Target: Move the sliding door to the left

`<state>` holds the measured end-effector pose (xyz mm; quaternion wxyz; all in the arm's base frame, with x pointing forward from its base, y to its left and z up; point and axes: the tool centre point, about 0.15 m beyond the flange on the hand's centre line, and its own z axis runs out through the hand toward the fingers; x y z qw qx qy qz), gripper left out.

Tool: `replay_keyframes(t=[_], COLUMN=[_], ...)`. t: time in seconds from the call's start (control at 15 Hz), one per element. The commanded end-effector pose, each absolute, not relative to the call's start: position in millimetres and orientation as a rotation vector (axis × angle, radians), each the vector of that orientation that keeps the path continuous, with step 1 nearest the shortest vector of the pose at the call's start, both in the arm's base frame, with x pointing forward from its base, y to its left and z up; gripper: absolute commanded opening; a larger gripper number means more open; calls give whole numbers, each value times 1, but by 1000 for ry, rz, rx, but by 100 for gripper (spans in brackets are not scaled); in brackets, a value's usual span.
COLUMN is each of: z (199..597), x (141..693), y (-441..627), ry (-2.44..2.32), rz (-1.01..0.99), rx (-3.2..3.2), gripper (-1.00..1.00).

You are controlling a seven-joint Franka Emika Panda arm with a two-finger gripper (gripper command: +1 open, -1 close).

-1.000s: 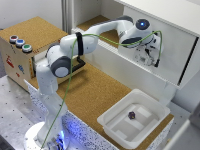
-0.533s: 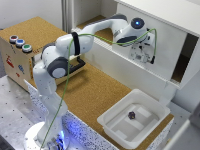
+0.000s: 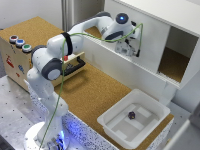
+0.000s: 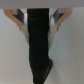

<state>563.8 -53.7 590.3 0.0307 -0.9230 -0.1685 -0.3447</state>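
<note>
The sliding door (image 3: 146,41) is a plain white upright panel on the front of the white cabinet (image 3: 165,12). It covers the part of the front towards the exterior view's left. A dark opening (image 3: 176,59) shows on the exterior view's right. My gripper (image 3: 126,49) is right at the door's face, near its edge on the exterior view's left. In the wrist view the fingers (image 4: 41,45) are apart on either side of a dark strip, and the gripper (image 4: 43,75) is part open, with only white panel behind it. I cannot tell whether it touches the door.
A long low white front board (image 3: 120,62) runs below the door. A wooden drawer with a black handle (image 3: 75,65) sits beside my arm. A white bin (image 3: 131,131) holds a small dark object (image 3: 132,115). A wooden box with coloured buttons (image 3: 19,43) stands at the left.
My gripper has moved towards the exterior view's left along the cabinet front. The door has gone with it, and the dark opening on the right has grown wider.
</note>
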Motion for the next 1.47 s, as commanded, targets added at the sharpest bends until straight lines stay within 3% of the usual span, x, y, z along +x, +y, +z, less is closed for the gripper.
replay_keyframes(t=[0.0,0.87,0.93,1.4], z=[568,587,594,600], x=[554,547,547,541], y=[43,171,168,116], ry=[-597,-932,-896,-682], rz=[-1189,-1188,-1198,-1217], rx=[-2880,-2684,-2731,-2869], gripper=[-100,-100,100,100])
